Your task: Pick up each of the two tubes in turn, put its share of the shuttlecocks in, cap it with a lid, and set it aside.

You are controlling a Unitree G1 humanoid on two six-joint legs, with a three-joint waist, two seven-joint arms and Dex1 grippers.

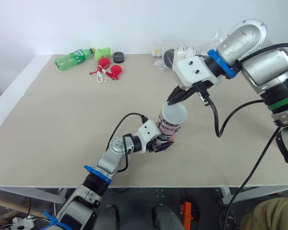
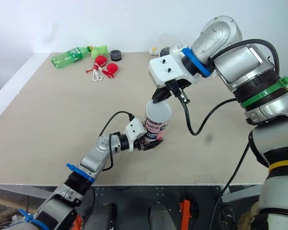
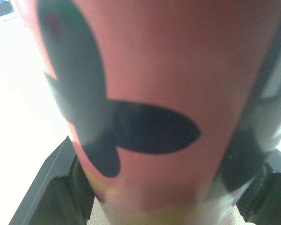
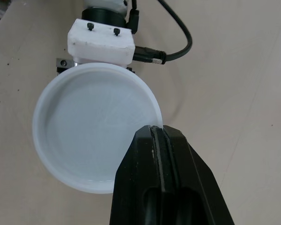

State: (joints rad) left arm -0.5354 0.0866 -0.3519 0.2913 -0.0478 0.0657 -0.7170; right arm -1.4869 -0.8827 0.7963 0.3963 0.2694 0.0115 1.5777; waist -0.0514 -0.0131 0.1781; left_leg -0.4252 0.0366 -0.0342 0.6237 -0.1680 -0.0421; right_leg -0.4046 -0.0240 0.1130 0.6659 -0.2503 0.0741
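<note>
The pink-labelled tube (image 1: 172,128), topped with a white lid (image 4: 96,126), stands upright near the table's (image 1: 62,124) front edge, clamped in my left gripper (image 1: 161,144), while my right gripper (image 1: 174,99), fingers pressed together, touches the lid's rim.

We find the only legible writing on the tube (image 1: 172,125), on the side below its white lid (image 1: 174,112). In both eye views a light band there carries large dark capitals that we read as "UCC"; the tube's curve hides whatever comes before or after them. Under that runs smaller print of which we can make out only "LON" and "ALL". In the left wrist view the tube's pink wall shows a dark printed figure, no letters. The label of the green bottle (image 1: 73,58) on the desk (image 1: 62,120) is too small to read.
</note>
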